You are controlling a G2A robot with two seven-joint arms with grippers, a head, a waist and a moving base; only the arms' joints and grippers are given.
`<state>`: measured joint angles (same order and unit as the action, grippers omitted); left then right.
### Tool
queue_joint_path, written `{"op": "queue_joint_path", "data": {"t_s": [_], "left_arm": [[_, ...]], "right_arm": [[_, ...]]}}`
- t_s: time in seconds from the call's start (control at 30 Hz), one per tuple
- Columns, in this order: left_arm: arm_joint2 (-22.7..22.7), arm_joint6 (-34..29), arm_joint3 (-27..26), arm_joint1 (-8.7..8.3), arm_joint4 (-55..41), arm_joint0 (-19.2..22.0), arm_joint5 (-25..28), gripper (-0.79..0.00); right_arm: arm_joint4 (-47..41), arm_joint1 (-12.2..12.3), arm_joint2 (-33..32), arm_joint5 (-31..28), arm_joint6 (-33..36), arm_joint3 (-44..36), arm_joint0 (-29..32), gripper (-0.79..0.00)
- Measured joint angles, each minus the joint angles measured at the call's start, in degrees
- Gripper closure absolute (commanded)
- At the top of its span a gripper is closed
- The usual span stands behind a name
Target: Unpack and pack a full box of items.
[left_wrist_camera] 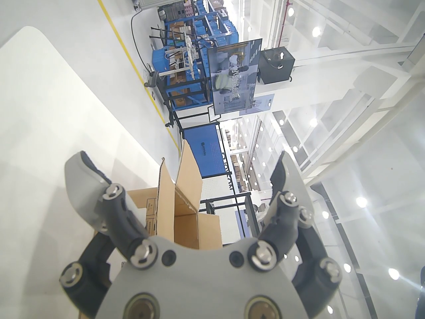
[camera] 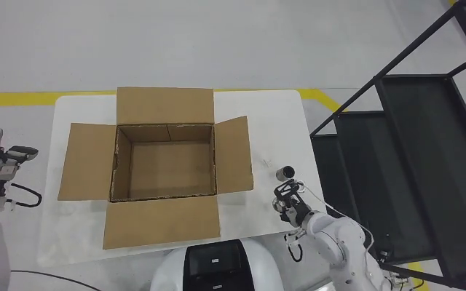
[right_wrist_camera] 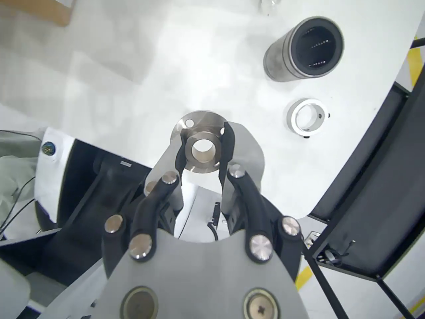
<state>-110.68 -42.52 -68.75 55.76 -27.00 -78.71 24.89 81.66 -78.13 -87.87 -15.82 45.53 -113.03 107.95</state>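
One flanged bushing [right_wrist_camera: 199, 122] clamped in right gripper [right_wrist_camera: 205, 141] near table [right_wrist_camera: 166, 67] edge; left gripper [left_wrist_camera: 184, 160] wide, off-table.

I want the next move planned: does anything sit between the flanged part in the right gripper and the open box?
Nothing loose does. The right gripper holds the flanged part off the box's side; only the box's outward-folded side flap lies between. The cylinder and ring lie off that line.
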Motion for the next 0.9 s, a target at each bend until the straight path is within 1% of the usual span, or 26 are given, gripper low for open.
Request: {"op": "queue_joint_path", "data": {"t_s": [0.13,0.23,0.43,0.47,0.5,0.57,0.73,0.9], "left_arm": [[0.0,0.0,0.0,0.0,0.0,0.0,0.0,-0.785],[0.0,0.0,0.0,0.0,0.0,0.0,0.0,-0.785],[0.0,0.0,0.0,0.0,0.0,0.0,0.0,-0.785],[0.0,0.0,0.0,0.0,0.0,0.0,0.0,-0.785],[0.0,0.0,0.0,0.0,0.0,0.0,0.0,-0.785],[0.0,0.0,0.0,0.0,0.0,0.0,0.0,-0.785],[0.0,0.0,0.0,0.0,0.0,0.0,0.0,-0.785],[0.0,0.0,0.0,0.0,0.0,0.0,0.0,-0.785]], "right_arm": [[6.5,-0.2,3.6,4.9,-4.5,6.2,-3.3,0.0],[8.3,-0.2,5.0,6.9,-6.5,9.6,-5.1,0.0],[10.1,-0.2,6.8,7.0,-10.1,14.7,-6.9,0.0],[10.2,-0.1,6.9,7.2,-10.2,14.9,-6.9,-0.025],[10.1,-0.1,7.1,7.4,-10.4,15.1,-7.0,-0.249],[9.8,-0.1,7.2,7.8,-10.4,15.3,-7.1,-0.785],[8.9,0.0,6.6,8.2,-10.4,15.1,-7.1,-0.785],[5.4,0.4,4.4,7.2,-10.4,11.0,-4.7,-0.785]]}}
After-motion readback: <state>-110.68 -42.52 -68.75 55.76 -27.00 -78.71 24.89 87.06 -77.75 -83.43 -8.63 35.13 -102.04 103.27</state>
